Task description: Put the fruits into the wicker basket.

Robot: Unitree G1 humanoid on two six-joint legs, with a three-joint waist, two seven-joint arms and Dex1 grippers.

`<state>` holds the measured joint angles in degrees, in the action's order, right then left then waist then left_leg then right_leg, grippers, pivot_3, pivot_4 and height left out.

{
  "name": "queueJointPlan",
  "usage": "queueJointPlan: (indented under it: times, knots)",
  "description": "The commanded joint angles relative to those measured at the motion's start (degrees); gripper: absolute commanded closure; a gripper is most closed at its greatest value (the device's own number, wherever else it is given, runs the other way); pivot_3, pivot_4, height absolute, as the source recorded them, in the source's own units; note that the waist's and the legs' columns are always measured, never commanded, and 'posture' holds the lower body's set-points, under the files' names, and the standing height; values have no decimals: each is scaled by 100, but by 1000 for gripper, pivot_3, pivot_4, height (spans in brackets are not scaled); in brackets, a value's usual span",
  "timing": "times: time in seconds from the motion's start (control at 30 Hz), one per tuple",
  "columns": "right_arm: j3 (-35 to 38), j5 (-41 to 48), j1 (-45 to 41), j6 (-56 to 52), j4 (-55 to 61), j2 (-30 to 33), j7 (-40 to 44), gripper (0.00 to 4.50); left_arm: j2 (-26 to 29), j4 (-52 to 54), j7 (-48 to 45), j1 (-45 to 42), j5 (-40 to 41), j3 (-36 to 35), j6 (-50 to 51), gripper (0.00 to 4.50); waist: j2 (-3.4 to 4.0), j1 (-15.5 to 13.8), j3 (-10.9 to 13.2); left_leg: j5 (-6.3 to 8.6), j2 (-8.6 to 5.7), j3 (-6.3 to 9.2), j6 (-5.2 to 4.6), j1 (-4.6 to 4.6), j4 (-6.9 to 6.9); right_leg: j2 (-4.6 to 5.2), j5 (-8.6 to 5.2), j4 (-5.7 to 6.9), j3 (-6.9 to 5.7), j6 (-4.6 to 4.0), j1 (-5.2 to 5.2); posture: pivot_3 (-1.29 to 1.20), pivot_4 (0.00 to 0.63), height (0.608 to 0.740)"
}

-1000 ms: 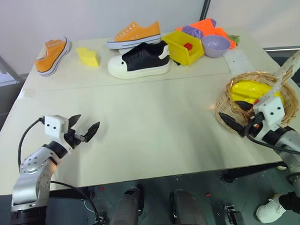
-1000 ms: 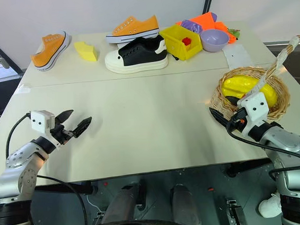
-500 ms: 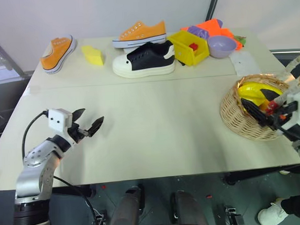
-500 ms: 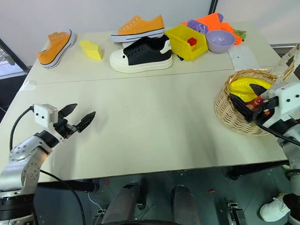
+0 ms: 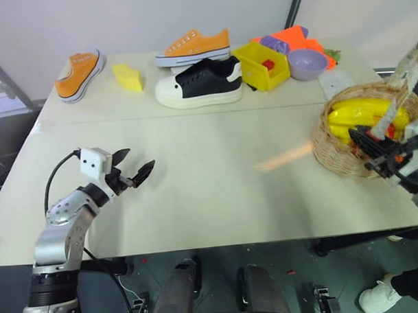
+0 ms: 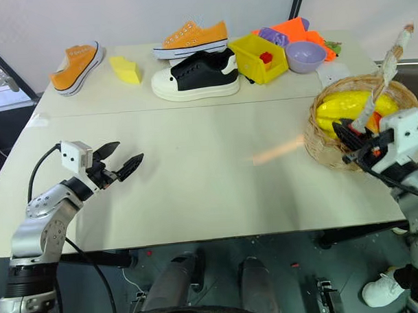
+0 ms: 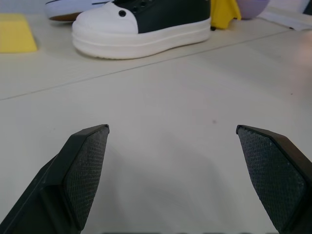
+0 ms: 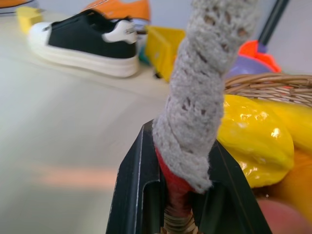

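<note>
On the cream table, the wicker basket serves as landmark at the robot's right edge. One basket, woven tan, with a tall handle wrapped in whitish lace-like cloth. Inside it lie the fruits: glossy yellow, lumpy pieces, with orange and pink showing at the side in the right wrist view; their exact number cannot be told. The right gripper is clamped on the basket's handle near its base. The left gripper, far across the table from the basket, has its fingers spread wide over bare tabletop. Beyond the basket, at the far edge, stand three shoes: two orange sneakers and one black-and-white shoe. With them are one yellow bin, one purple bowl and one pale yellow wedge. A plain white wall rises behind the table.
</note>
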<state>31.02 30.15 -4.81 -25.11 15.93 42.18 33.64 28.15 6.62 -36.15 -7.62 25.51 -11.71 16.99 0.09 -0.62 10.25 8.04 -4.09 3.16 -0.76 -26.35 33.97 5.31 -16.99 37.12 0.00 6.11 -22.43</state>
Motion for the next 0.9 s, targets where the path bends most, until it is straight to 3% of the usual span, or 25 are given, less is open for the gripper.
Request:
queueJointPlan:
  times: [0.03,0.27,0.57,0.83,0.9]
  knots:
    - [-199,-333,-910,484,-779,173,-95,4366,-48,126,9,-122,-12,49,-55,0,0,10,0,0,0,0,0,2,0,-1,0,0,0,0,1,0,150,740]
    - [-708,-795,-2976,1118,-3762,-121,-280,4366,-207,192,100,-270,-41,193,-57,0,-1,-10,1,-10,0,-1,-14,0,-2,-5,4,6,-3,7,-1,0,150,740]
    - [-870,-1008,-3790,1407,-5203,-178,-320,4366,-364,408,254,-232,-52,231,-34,0,2,7,2,-11,-3,-3,-15,1,0,-5,12,11,-4,21,1,0,150,740]
    - [-849,-1199,-3461,1694,-4762,-33,-380,711,-362,344,232,-287,-49,252,-57,0,2,-4,2,-11,-3,-3,-15,3,2,-5,12,15,-3,21,-1,0,150,740]
    - [-681,-1208,-3092,1720,-4289,74,-468,711,-361,335,226,-295,-47,252,-62,0,2,-23,2,-11,-3,-2,-15,2,1,-5,12,15,-3,21,0,0,150,740]
